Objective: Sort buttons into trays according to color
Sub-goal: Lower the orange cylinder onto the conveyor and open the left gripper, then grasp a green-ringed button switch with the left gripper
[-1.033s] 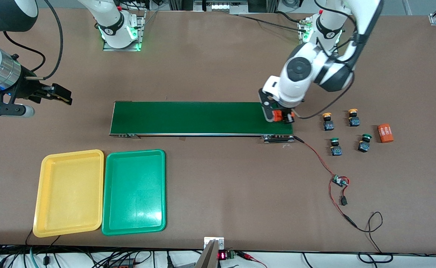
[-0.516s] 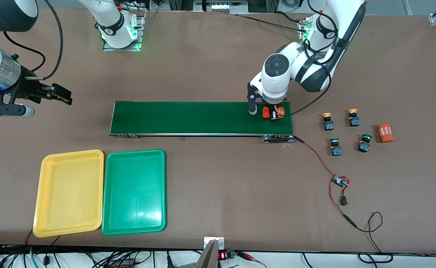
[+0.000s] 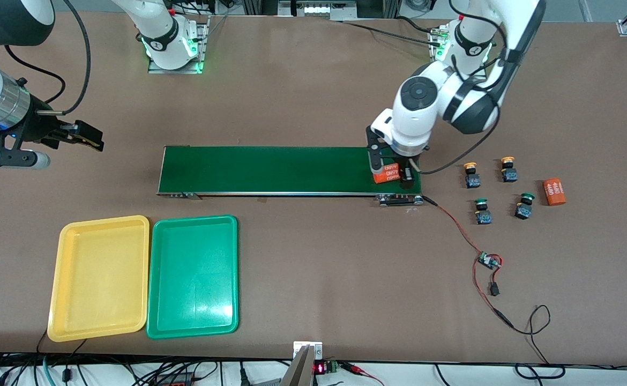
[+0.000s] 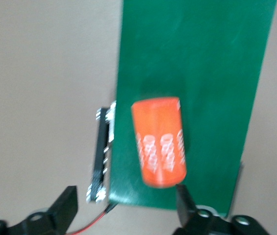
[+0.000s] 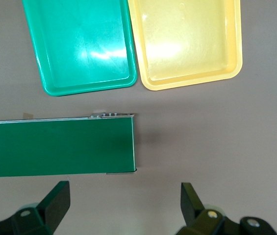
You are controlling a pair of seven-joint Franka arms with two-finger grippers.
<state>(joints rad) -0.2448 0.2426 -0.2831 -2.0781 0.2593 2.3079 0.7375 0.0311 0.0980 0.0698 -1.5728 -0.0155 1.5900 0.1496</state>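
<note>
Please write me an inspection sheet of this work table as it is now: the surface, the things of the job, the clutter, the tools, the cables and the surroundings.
Surface: brown table with a dark green belt across the middle.
Job's things: yellow tray and green tray side by side, both holding nothing; two yellow buttons and two green buttons stand toward the left arm's end, none sorted yet.
Clutter: one orange cylinder lies on the belt, another orange cylinder on the table beside the buttons.
Tools: left tool open, over the cylinder on the belt, not holding it; right tool open, waiting off the belt's end.
Cables: red wire runs from the belt to a small board.
Surroundings: cable bundles below the table edge.
</note>
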